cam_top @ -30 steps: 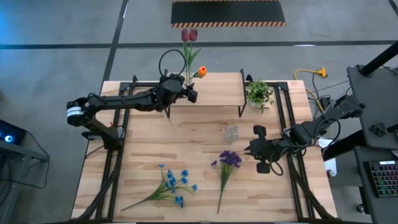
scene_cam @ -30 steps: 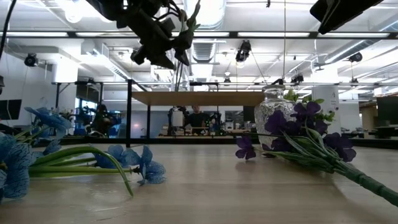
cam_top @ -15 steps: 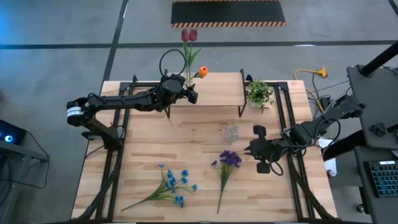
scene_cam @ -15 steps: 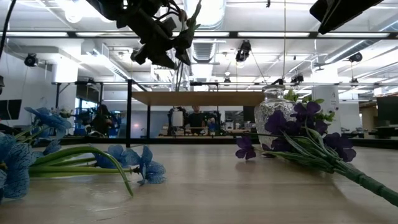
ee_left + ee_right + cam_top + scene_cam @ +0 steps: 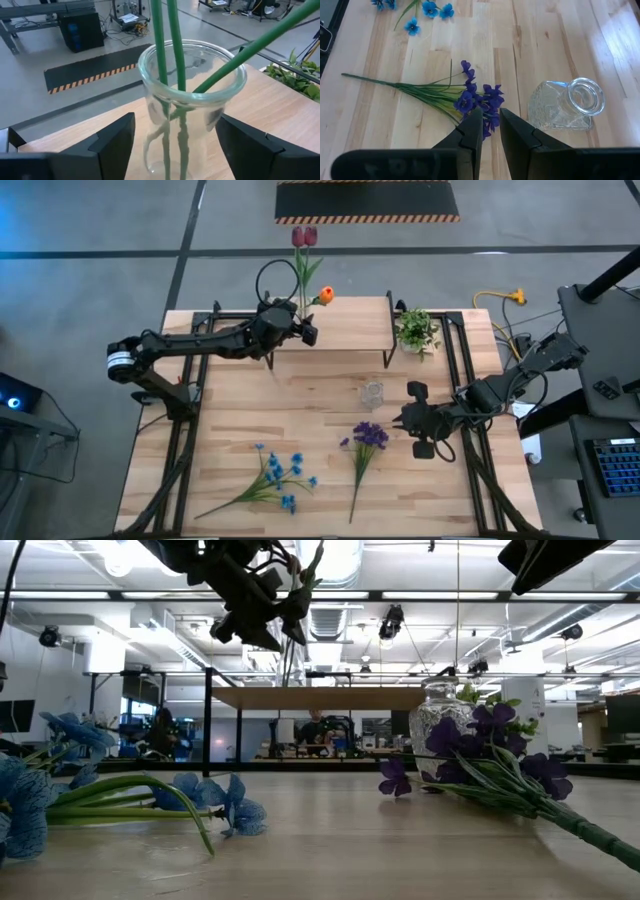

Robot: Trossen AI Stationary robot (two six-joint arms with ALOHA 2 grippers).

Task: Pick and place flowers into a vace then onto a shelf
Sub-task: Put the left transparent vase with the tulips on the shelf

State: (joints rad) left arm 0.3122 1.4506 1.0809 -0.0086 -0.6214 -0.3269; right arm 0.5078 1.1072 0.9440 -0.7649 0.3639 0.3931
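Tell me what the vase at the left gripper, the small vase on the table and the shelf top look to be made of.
Vase at the left gripper: clear smooth glass, likely; the green stems show through its wall.
Small vase: clear glass or crystal-like plastic; its faceted body glints.
Shelf top: light wood or wood-look laminate with a matte finish, grain like the table; its legs look like thin black metal.

bright, even overhead light; sharp
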